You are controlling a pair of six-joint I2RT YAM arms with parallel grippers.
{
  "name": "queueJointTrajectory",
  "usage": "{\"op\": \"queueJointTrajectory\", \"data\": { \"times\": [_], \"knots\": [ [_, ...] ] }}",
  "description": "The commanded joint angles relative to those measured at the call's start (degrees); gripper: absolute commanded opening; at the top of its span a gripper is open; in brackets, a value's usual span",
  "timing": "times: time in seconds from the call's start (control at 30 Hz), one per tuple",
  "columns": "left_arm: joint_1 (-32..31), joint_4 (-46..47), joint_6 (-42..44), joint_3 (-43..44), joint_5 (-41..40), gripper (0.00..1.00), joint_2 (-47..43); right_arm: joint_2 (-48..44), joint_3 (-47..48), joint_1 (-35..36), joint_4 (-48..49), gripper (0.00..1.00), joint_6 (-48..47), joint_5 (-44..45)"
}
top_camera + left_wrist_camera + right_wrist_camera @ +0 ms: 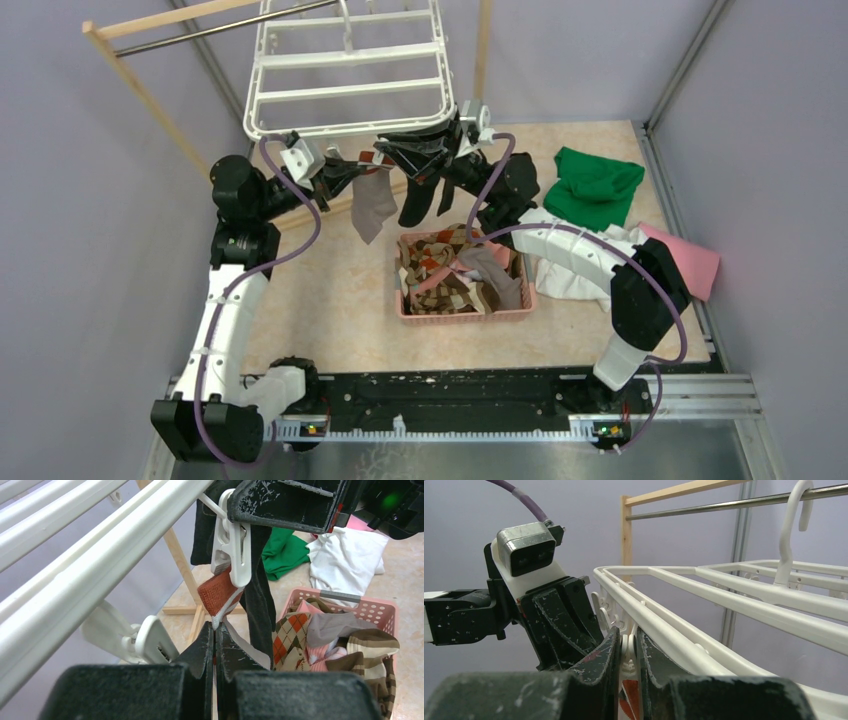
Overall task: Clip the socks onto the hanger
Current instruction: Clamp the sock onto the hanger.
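The white hanger hangs from the rack bar, and its near rail fills the left wrist view. My left gripper is shut on a grey sock with an orange-red cuff and holds the cuff up into the mouth of a white clip. My right gripper is shut on that clip's upper end, just under the hanger rail. From above, both grippers meet under the hanger's front edge, left and right. The grey sock and a black sock dangle there.
A pink basket with several more socks stands below the hanger. Green, white and pink cloths lie to its right. The wooden rack post and metal bar stand behind on the left. Another clip hangs near my left fingers.
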Motion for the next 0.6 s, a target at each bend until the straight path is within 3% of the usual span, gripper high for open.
{"op": "queueJointTrajectory", "data": {
  "times": [0.0, 0.57],
  "knots": [
    [0.37, 3.0, -0.53, -0.27, -0.5, 0.0, -0.91, 0.12, 1.41, 0.44, 2.25, 0.04, 1.63, -4.37],
    [0.28, 10.8, -7.83, -2.49, 3.18, 0.0, -1.15, 0.36, 1.46, 0.42, 0.93, 0.04, -0.91, -3.88]
  ]
}}
